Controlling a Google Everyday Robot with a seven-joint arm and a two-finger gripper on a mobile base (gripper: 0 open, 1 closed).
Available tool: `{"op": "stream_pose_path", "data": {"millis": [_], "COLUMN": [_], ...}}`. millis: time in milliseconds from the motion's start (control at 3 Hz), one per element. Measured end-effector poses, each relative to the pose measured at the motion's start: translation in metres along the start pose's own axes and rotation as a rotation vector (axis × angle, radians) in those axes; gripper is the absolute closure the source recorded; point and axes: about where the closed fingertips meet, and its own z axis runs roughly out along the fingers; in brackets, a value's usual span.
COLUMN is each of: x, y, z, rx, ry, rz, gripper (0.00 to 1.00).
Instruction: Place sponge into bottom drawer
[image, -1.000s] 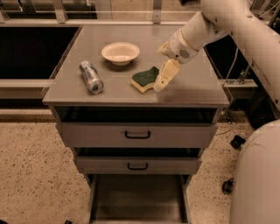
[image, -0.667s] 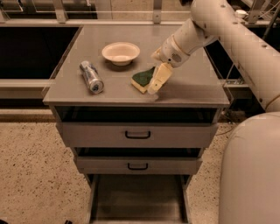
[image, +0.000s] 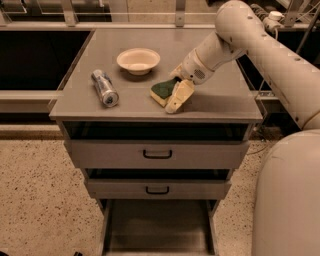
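Note:
The sponge (image: 161, 90), dark green on top with a pale yellow base, lies on the cabinet top (image: 220, 102) right of centre. My gripper (image: 171, 93) reaches down from the upper right and is open around the sponge's right end. One cream finger (image: 178, 97) is in front of it and the other is behind it. The sponge rests on the surface. The bottom drawer (image: 157, 227) is pulled out at the foot of the cabinet, a shallow grey tray with nothing in it.
A cream bowl (image: 138, 60) stands behind the sponge to the left. A silver can (image: 104, 88) lies on its side at the left. Two upper drawers with black handles (image: 157, 154) (image: 157, 190) are closed. My white arm fills the right side.
My gripper has moved left and down from beside the sponge's right edge, so that it now straddles the sponge's right end. The sponge, bowl and can have stayed in place.

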Motion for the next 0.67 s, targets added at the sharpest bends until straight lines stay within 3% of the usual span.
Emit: {"op": "stream_pose_path", "data": {"millis": [667], "x": [0.0000], "y": [0.0000], "z": [0.0001], "rx": [0.000], "ry": [0.000], "rz": [0.000], "gripper": [0.65]}}
